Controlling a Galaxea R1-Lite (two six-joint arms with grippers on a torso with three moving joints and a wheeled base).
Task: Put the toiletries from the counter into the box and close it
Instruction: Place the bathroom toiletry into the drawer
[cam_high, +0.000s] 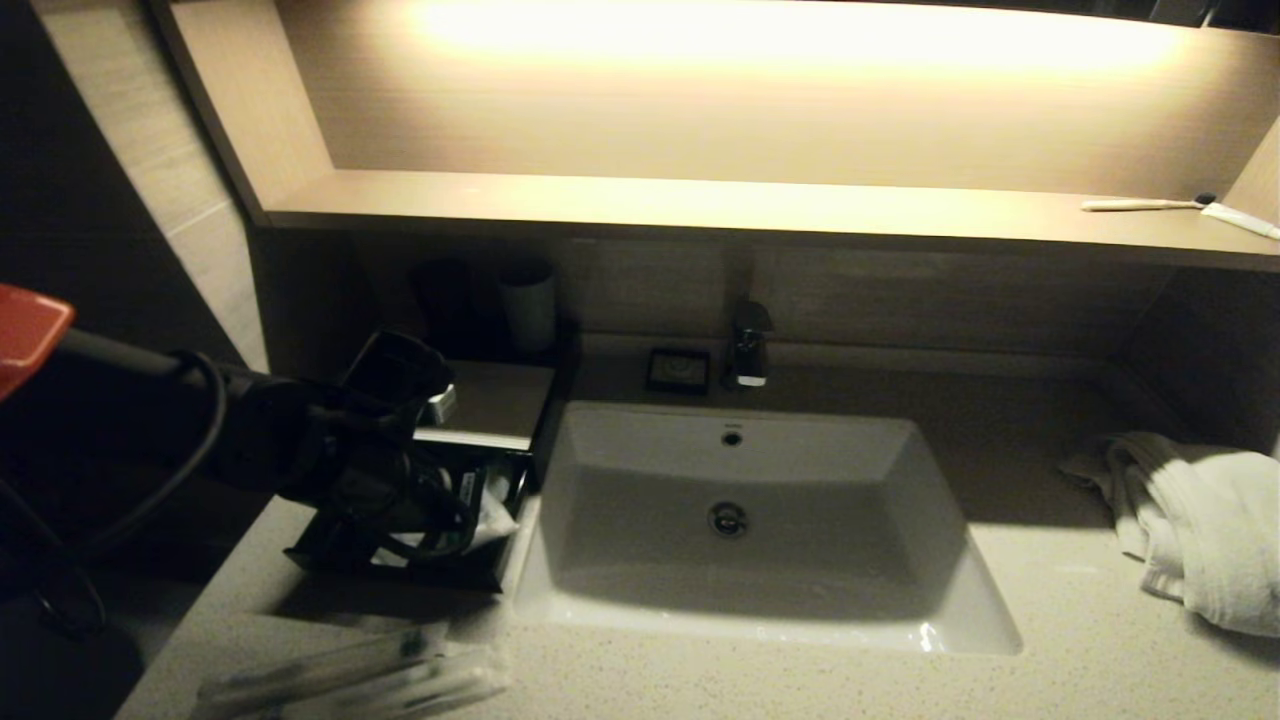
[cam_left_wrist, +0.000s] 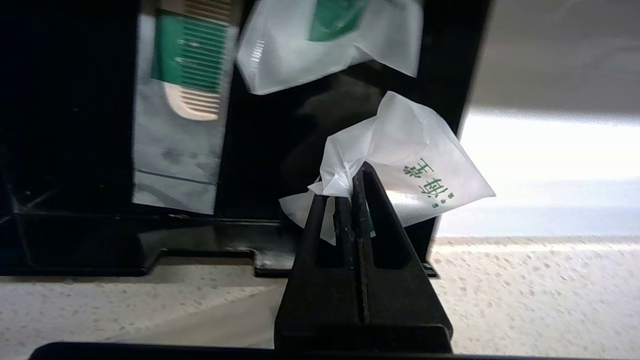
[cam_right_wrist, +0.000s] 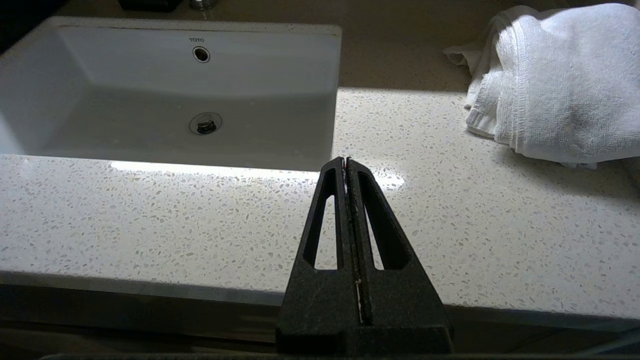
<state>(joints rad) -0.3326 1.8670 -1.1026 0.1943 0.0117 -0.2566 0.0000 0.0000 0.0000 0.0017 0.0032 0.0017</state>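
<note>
1. Left gripper (cam_left_wrist: 356, 172) pinches a sachet (cam_left_wrist: 425, 170) between its fingers, over the open box (cam_left_wrist: 75, 235).
2. More sachets (cam_left_wrist: 177, 115) lie in the box beyond the fingertips.
3. Right gripper (cam_right_wrist: 346, 161) hangs over the counter (cam_right_wrist: 150, 215), fingers pressed together.

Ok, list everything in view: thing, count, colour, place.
sachet: one, white with green print, pinched over the open drawer
box: one, black, cream top, left of basin
packets in the drawer: two, white and green
wrapped sticks: a few, clear, counter front left
basin: one, white
counter: beige speckled
towel: one, white, right side
cup: one, pale
left gripper: over the drawer
right gripper: over the counter
</note>
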